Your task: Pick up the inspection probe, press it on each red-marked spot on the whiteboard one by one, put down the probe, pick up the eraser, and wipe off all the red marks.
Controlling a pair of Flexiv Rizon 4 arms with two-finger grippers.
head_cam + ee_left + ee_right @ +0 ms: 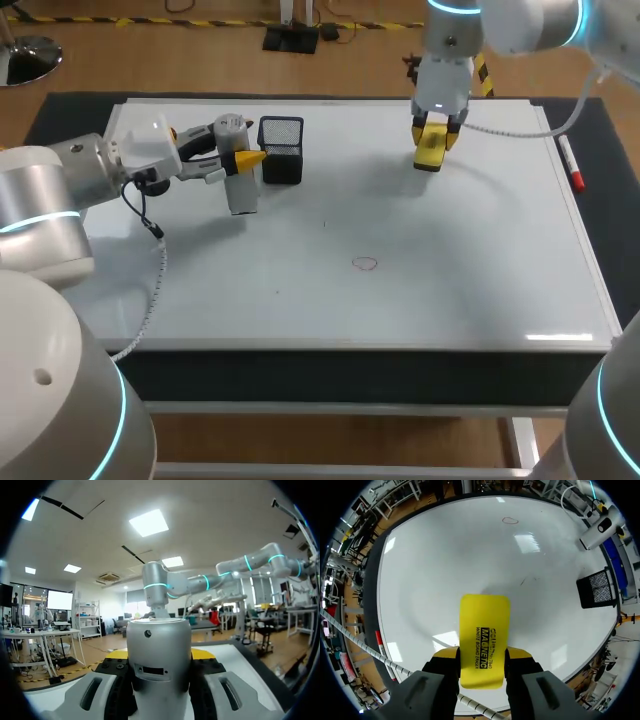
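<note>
My left gripper (243, 160) clamps the probe (243, 192) upright beside the holder (281, 150), presumably for set-down. My right gripper (482, 653) pinches the eraser (485, 625) above the board (450, 290), ready for the mark (365, 263).

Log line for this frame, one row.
left hand: shut on probe, beside mesh holder | right hand: shut on eraser, over whiteboard | red ring mark: unwiped
</note>
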